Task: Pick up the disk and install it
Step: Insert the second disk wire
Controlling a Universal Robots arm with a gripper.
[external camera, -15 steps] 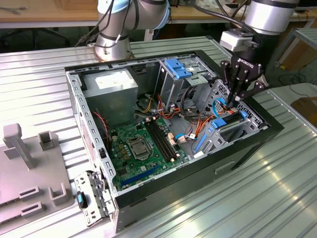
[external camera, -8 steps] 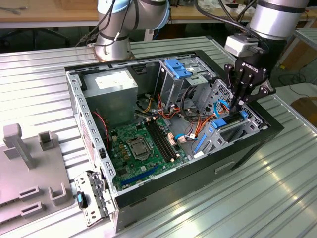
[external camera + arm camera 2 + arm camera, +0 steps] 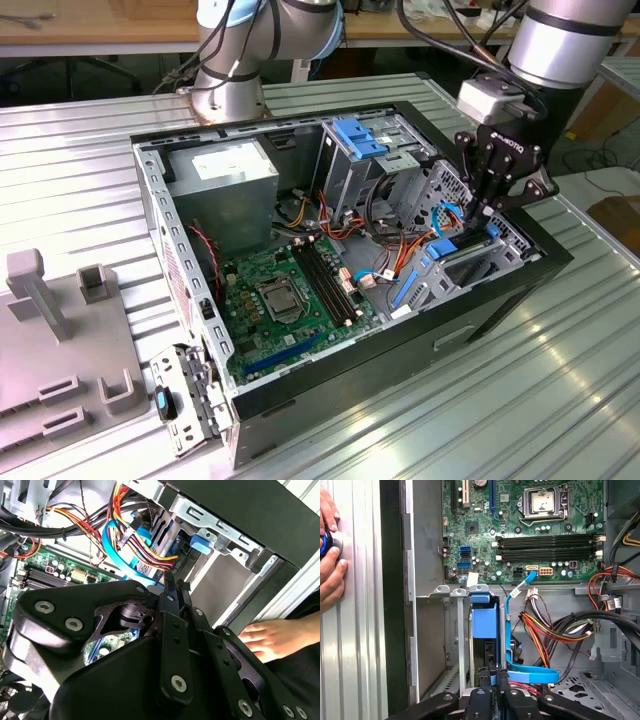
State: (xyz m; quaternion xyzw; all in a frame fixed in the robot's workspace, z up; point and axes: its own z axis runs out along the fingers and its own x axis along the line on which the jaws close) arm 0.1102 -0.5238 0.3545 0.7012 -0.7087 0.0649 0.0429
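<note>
arm [image 3: 565,35]: silver-grey tubular links, light blue joint caps, black cables along it | wrist: pale grey box above gripper | gripper [image 3: 487,205]: matte black, linked finger bars, silver screw heads [image 3: 178,683], white lettering on body

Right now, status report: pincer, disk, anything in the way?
Pincer shut on the disk's dark middle, down inside the case. Disk sitting in its bay. Blue data cable and wire bundle close alongside.
</note>
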